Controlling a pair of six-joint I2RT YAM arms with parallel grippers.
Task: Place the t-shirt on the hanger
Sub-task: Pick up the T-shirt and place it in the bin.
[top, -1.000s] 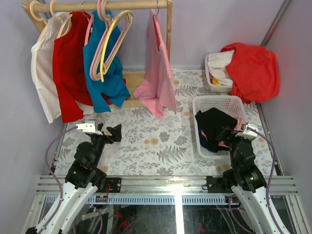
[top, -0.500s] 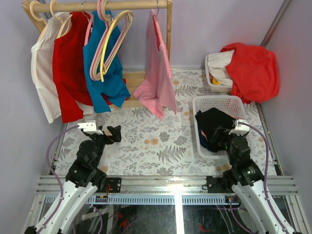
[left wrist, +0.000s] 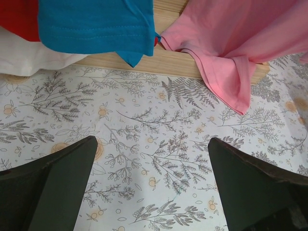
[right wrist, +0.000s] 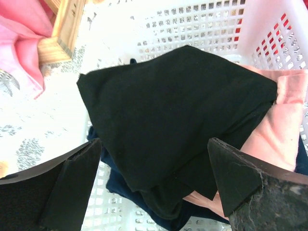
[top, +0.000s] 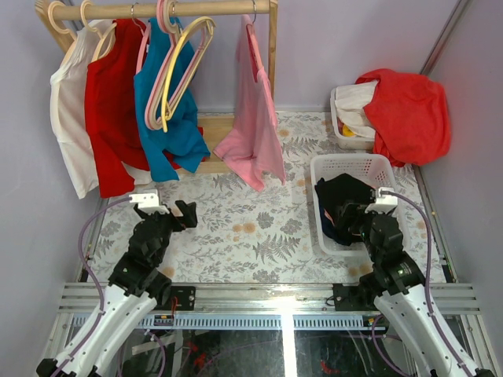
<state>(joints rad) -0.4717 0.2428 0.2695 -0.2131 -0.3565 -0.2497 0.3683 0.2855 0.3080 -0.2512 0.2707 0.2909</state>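
Note:
The black t-shirt (top: 344, 195) lies crumpled on top of other clothes in the white basket (top: 350, 162). In the right wrist view the t-shirt (right wrist: 178, 106) fills the middle. My right gripper (top: 348, 216) hangs open just above it, and the right gripper (right wrist: 154, 142) has nothing between its fingers. The yellow hanger (top: 182, 59) hangs bare on the wooden rail among pink hangers. My left gripper (top: 185, 214) is open over the floral tabletop, far below the hanger. In its wrist view the left gripper (left wrist: 153, 140) is empty.
White, red, teal (top: 161, 102) and pink (top: 255, 133) shirts hang from the rail, whose wooden base (left wrist: 168, 62) crosses the table. Navy and pink clothes (right wrist: 269, 139) lie under the t-shirt. A second bin (top: 346, 129) draped in red cloth stands back right.
My right arm has shifted slightly left, and its gripper is still over the basket and the t-shirt. The left arm has lowered slightly. Both grippers stayed open.

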